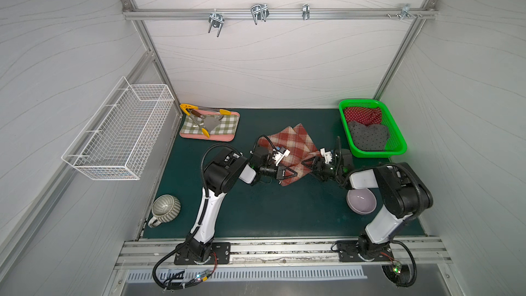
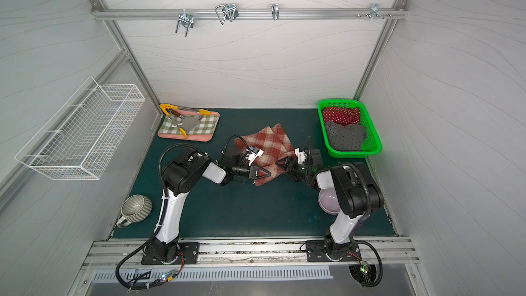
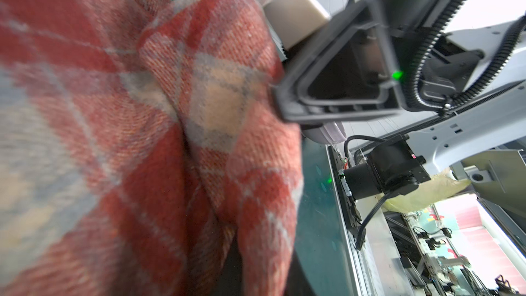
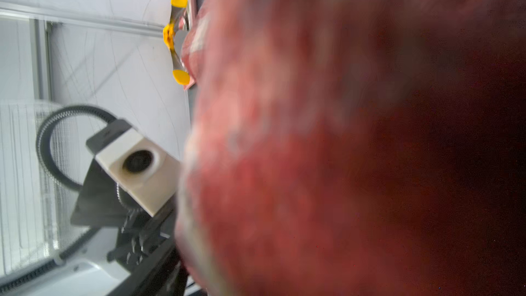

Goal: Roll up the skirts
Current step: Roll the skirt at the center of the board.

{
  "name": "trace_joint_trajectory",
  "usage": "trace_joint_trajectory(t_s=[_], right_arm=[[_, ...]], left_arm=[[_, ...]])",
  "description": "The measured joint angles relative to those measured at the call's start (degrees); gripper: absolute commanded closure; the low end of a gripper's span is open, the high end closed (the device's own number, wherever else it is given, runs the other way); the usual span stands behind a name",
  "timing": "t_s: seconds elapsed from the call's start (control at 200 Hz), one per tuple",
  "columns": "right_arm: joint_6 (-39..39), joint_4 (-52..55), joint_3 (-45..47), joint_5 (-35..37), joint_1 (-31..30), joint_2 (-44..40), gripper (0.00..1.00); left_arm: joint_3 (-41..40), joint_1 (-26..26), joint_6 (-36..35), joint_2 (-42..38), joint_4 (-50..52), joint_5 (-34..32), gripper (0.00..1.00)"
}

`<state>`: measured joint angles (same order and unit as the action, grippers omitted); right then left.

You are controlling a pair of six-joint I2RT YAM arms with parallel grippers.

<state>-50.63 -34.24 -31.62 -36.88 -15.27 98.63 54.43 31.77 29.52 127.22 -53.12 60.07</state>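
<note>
Left gripper [image 1: 285, 174] is clamped on the near corner of the plaid skirt [image 1: 294, 143], with the cloth bunched into a fold right there. Right gripper [image 1: 307, 163] sits against the skirt's right edge, but honestly I can't tell if it's spread or pinching, since its wrist view is just red blur. The skirt lies mid-surface [image 1: 256, 212] between the two arms. At the back right, the basket [image 1: 398, 150] holds the red dotted bundle [image 1: 361, 115] and the grey dotted bundle [image 1: 368, 137], touching.
</note>
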Motion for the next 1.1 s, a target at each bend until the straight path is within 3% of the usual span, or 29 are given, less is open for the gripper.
trace_joint_trajectory(t_s=[0.03,0.05,0.07,0.19,0.285,0.395,0.5,0.58,0.685,0.915,1.101], right_arm=[[-0.1,0.0,-0.1,0.7,-0.3,0.5,0.79],[-0.1,0.1,-0.1,1.0,-0.5,0.9,0.89],[-0.1,0.3,-0.1,1.4,-0.7,1.2,0.97],[0.6,2.8,-1.2,3.0,-1.5,1.6,1.00],[2.2,6.5,-3.0,4.1,-1.9,1.1,1.00],[4.2,11.8,-4.8,5.1,-2.4,-0.3,1.00],[5.7,16.3,-6.1,5.3,-2.4,-1.6,1.00],[6.8,19.6,-6.5,5.4,-2.4,-2.9,1.00],[7.8,22.9,-6.6,5.1,-2.4,-4.7,1.00],[8.7,26.3,-6.6,4.5,-2.4,-6.3,1.00],[8.7,26.4,-6.6,3.7,-2.4,-6.4,0.99]], left_arm=[[0.0,0.0,0.1,0.0,0.0,0.0,0.37],[0.0,0.0,0.3,0.0,0.0,0.0,0.09],[0.0,0.0,0.5,-0.1,0.0,0.3,0.02],[-0.6,0.6,-0.7,-4.7,4.1,0.8,0.02],[-1.7,1.2,-5.8,-9.4,12.3,-5.4,0.02],[-6.1,1.4,-12.4,-17.4,21.0,-17.2,0.02],[-9.2,3.0,-21.1,-27.2,27.2,-33.4,0.02],[-10.5,7.0,-29.0,-33.4,28.5,-47.5,0.01],[-14.8,13.4,-38.9,-38.6,23.2,-58.2,0.01],[-20.1,26.0,-57.0,-36.7,18.5,-66.6,0.01],[-20.0,28.7,-61.7,-32.4,17.6,-68.7,0.01]])
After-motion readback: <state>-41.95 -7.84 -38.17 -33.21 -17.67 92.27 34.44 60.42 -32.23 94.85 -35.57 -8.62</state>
